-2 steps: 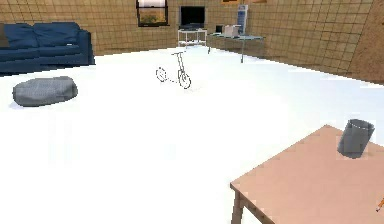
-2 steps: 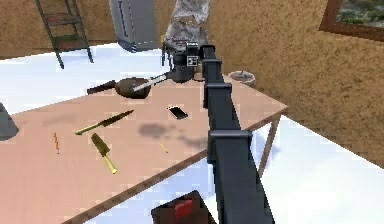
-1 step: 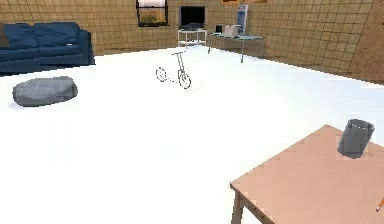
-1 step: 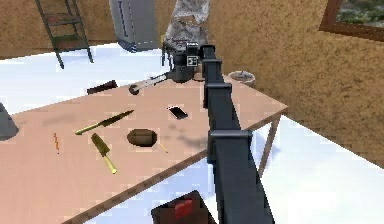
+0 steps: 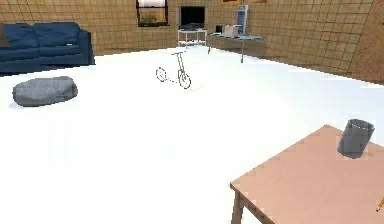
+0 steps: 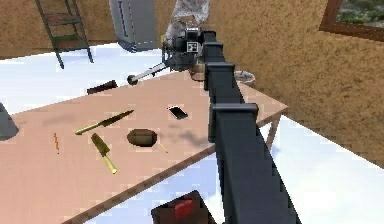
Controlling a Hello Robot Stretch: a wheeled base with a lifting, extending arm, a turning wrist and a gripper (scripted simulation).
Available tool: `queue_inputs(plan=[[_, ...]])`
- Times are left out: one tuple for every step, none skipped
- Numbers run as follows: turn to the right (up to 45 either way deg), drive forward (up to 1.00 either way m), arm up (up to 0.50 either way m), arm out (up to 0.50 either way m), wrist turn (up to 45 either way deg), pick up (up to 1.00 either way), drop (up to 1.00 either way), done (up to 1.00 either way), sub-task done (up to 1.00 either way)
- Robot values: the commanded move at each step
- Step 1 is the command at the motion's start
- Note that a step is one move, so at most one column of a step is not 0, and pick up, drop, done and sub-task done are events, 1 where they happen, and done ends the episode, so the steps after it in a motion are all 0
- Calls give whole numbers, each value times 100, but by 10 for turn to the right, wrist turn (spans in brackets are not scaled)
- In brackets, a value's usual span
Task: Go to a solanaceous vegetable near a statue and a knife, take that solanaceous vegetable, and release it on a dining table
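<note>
arm side view, wooden bench (image 6: 40, 170), brown potato (image 6: 142, 137) lying near a knife (image 6: 103, 122), end effector (image 6: 137, 79) beyond the knife at the bench's far edge, cannot tell its grip or whether it holds anything

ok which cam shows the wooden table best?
Arm side view: the table spreads across it, with a knife and a dark round thing on top. The forward view catches one corner bearing a grey container.
</note>
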Motion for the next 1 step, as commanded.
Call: queue_inputs(plan=[[0, 0, 0, -8, 0, 0, 0, 0, 0]])
